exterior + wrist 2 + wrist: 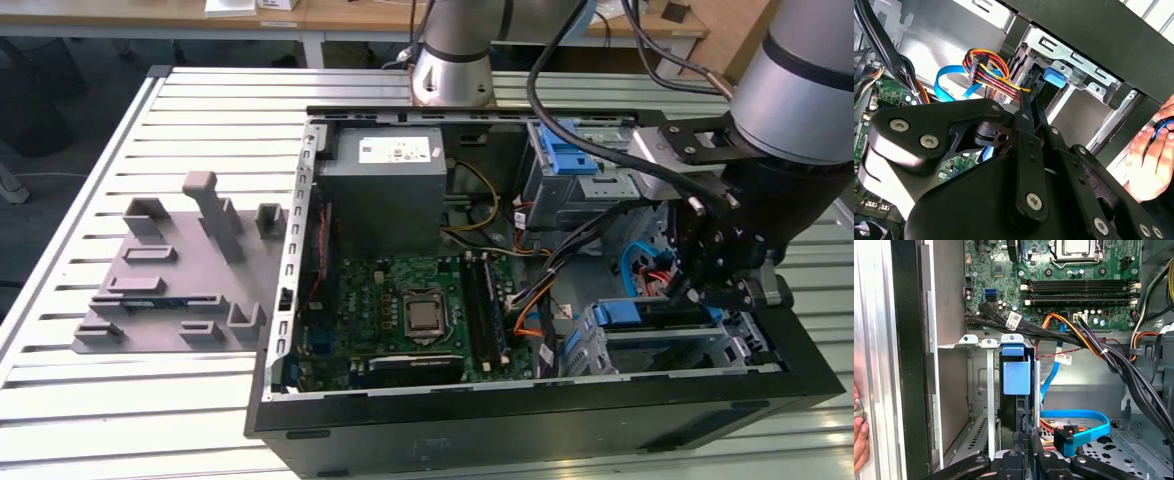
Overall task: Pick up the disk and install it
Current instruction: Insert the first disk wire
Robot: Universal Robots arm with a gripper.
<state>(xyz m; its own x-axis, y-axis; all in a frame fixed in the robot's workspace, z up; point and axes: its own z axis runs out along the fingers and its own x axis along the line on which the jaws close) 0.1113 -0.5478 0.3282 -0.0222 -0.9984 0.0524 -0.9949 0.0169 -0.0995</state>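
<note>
I see the tool point(711, 290) low inside the open computer case point(534, 425), its fingers closed edge-on around the disk point(1016, 377). The disk stands directly ahead of the tool, slotted into the metal drive cage point(981, 390), blue rail showing.

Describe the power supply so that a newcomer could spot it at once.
Find the open black computer case lying on the slatted table. Inside it, look to the far corner on the exterior view's left, just beyond the green motherboard. The power supply is the plain grey box with a white sticker, unlike the blue-latched drive cages nearby.
</note>
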